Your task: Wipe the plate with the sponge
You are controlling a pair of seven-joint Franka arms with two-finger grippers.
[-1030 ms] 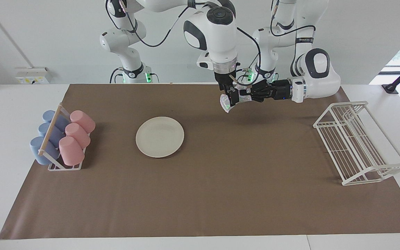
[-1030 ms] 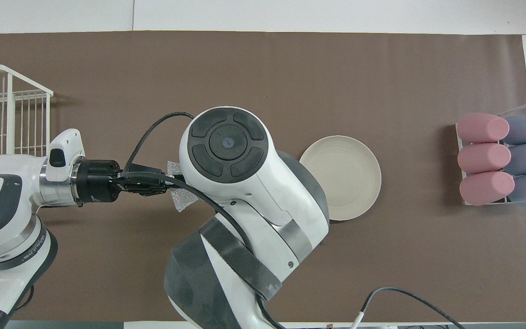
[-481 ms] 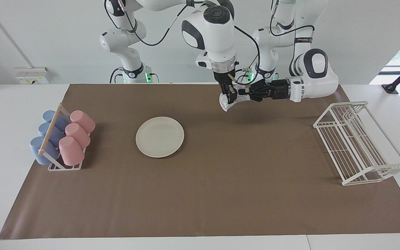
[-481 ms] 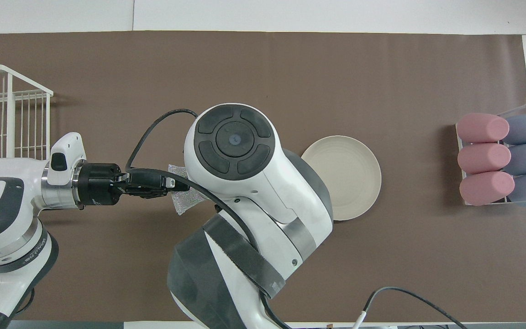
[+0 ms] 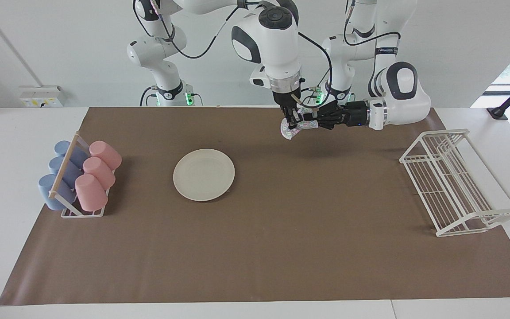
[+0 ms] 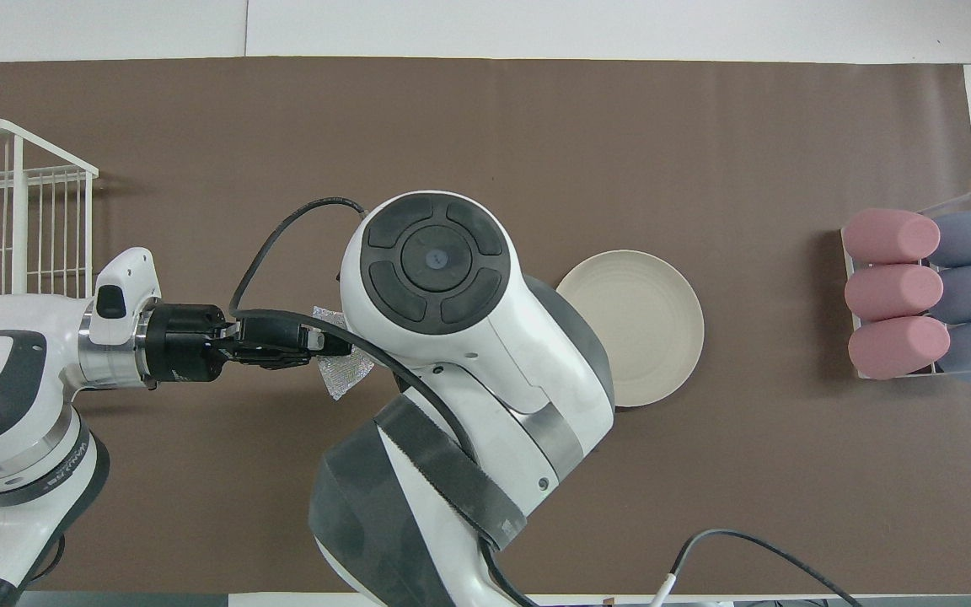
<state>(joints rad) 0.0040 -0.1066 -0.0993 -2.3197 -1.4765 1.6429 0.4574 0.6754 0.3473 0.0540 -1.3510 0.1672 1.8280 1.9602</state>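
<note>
Facing view: in the upper centre of the frame both grippers meet in the air on the sponge (image 5: 287, 131). The left gripper (image 5: 307, 124) reaches in level from the side and is clamped on one end of the silvery wad. The right gripper (image 5: 291, 120) points straight down from above, its fingertips pinched on the same wad, and a loose tuft hangs below them. The plate (image 5: 203, 174) lies flat on the bench's brown mat (image 5: 281, 248) in the middle of the frame, well apart from the sponge and between it and the cup rack (image 5: 79, 178). Nothing touches it.

This looks like a handover, so the care lies in the order of moves. The left gripper should let go only once the right one's pinch is sure, then draw back level along its own axis so that it does not tug the mesh free. The hanging tuft is what should meet the plate. A light, flat press seems wise, since a bare plate on a mat may slide.

Overhead view: the right arm's wrist fills the centre of the frame and hides its own gripper. The left gripper (image 6: 317, 341) shows beside it, closed on the sponge (image 6: 342, 381), a corner of which peeks out below. The plate (image 6: 650, 324) sits just past the wrist, partly covered by it.
</note>
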